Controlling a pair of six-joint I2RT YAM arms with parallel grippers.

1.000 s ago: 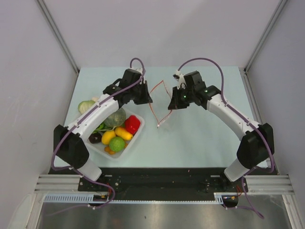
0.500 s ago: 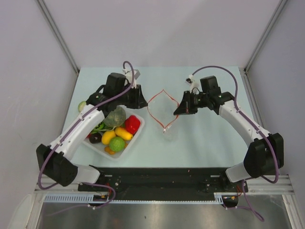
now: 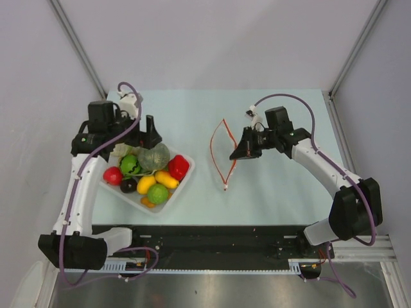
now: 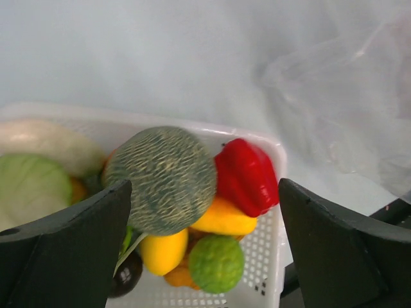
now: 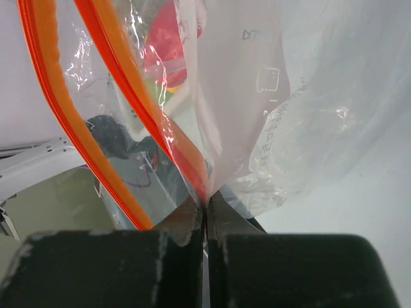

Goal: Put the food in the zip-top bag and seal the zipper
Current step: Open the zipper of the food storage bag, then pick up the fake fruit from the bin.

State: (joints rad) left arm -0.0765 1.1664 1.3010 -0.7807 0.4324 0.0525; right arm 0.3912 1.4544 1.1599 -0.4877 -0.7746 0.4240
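The zip-top bag point(image 3: 221, 154) hangs by one edge from my right gripper point(image 3: 236, 152), which is shut on the orange-red zipper point(image 5: 164, 128). The bag's mouth gapes a little, its white end piece point(image 3: 226, 188) low near the table. My left gripper point(image 3: 151, 136) hovers open over the white tray point(image 3: 180, 187), holding nothing. Between its fingers point(image 4: 70, 250) the left wrist view shows the mottled grey-green ball point(image 4: 160, 179), the bright green fruit point(image 4: 216, 263) and, at the left, the pale cabbage point(image 4: 32, 189). From above, the ball point(image 3: 154, 157) and green fruit point(image 3: 157, 193) lie in the tray.
The tray also holds a red pepper point(image 3: 178, 167), a yellow lemon point(image 3: 146, 184), another yellow piece point(image 3: 167, 179), a dark fruit point(image 3: 128, 185) and a small red fruit point(image 3: 113, 175). Grey walls stand on both sides and behind the table.
My left gripper has let go of the bag's mouth, opened wide and swung left over the tray. The bag's mouth has narrowed and now hangs from the right gripper alone.
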